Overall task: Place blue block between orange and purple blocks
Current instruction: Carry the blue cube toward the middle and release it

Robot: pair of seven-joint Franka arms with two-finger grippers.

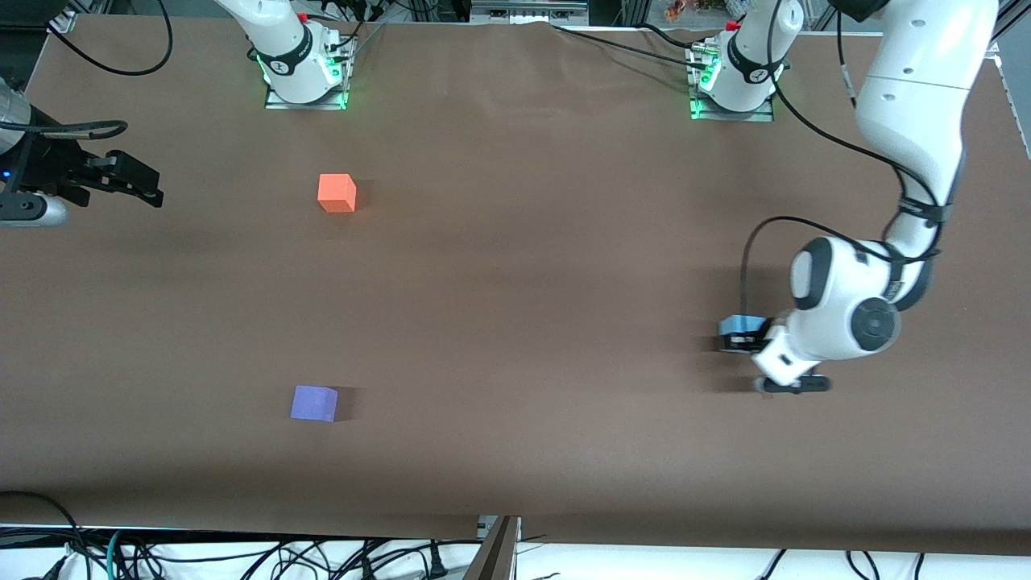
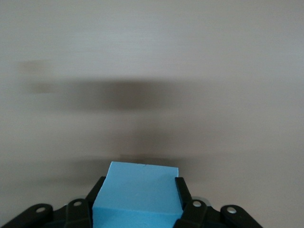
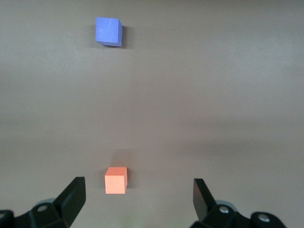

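From my station I see the left gripper [image 1: 745,338] low at the left arm's end of the table [image 1: 515,282], its fingers [image 2: 183,192] clamped on the blue block [image 2: 137,192], one on each side of the cube. Whether the block is off the surface I cannot tell. The orange block [image 1: 337,192] sits toward the right arm's end, farther from the front camera, and the purple block [image 1: 314,403] sits nearer to that camera, roughly in line with it; the two are well apart with bare brown table between them. The right gripper [image 3: 137,199] waits up over the right arm's end of the table, fingers spread wide with nothing between them, the orange block showing below it.
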